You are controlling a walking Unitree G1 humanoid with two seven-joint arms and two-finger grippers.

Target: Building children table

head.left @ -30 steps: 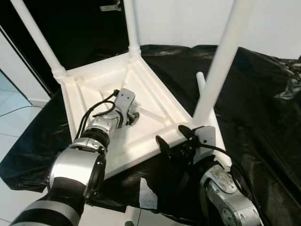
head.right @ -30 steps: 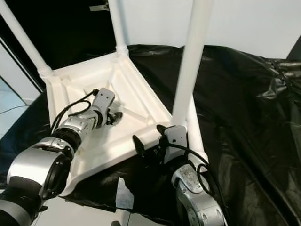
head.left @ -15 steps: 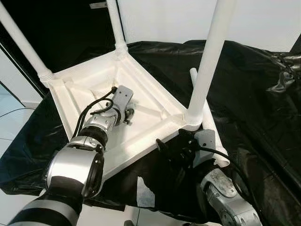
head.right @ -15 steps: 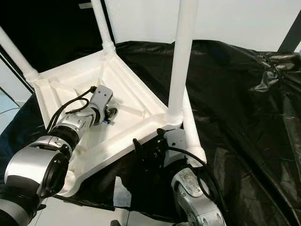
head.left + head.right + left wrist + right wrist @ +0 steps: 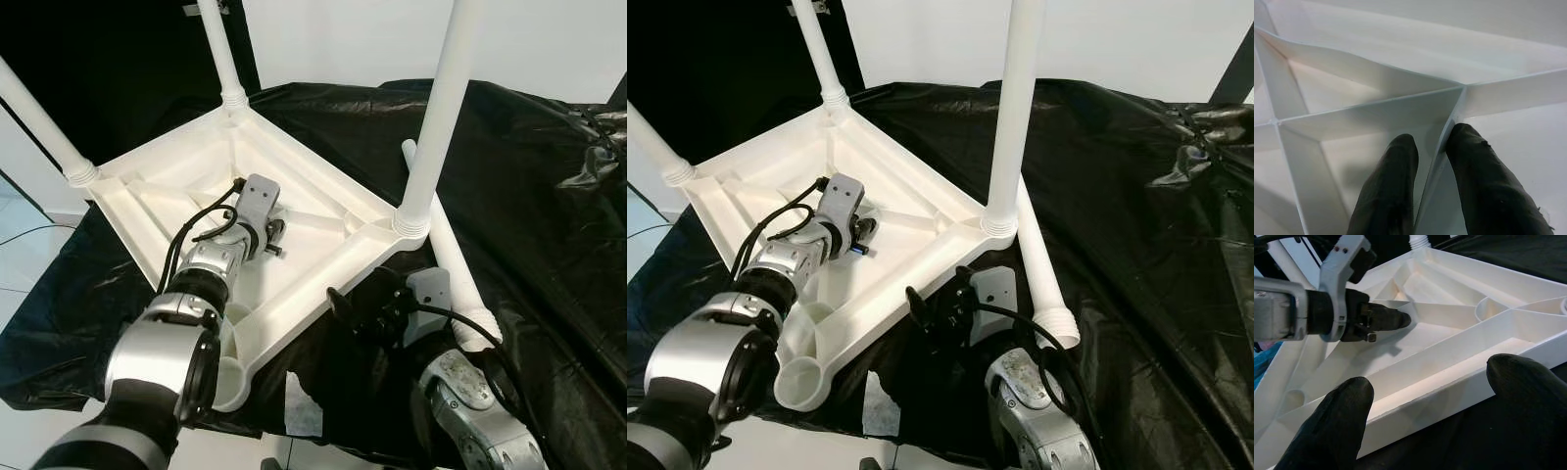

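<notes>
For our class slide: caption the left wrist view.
Left gripper astride a rib under the upturned white table.

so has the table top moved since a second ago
Yes. The table top, with the left gripper's fingers astride a rib, has turned: its corner under the upright leg now sits farther up the loose leg on the black sheet.

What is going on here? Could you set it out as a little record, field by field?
Job: building a children's table
Table: white plastic, upside down on black sheeting
Legs fitted: three stand upright
Loose leg: lies on the sheeting by the table's right edge
Empty socket: near corner
Left gripper: fingers straddle an underside rib
Right gripper: open, just short of the near rim
</notes>
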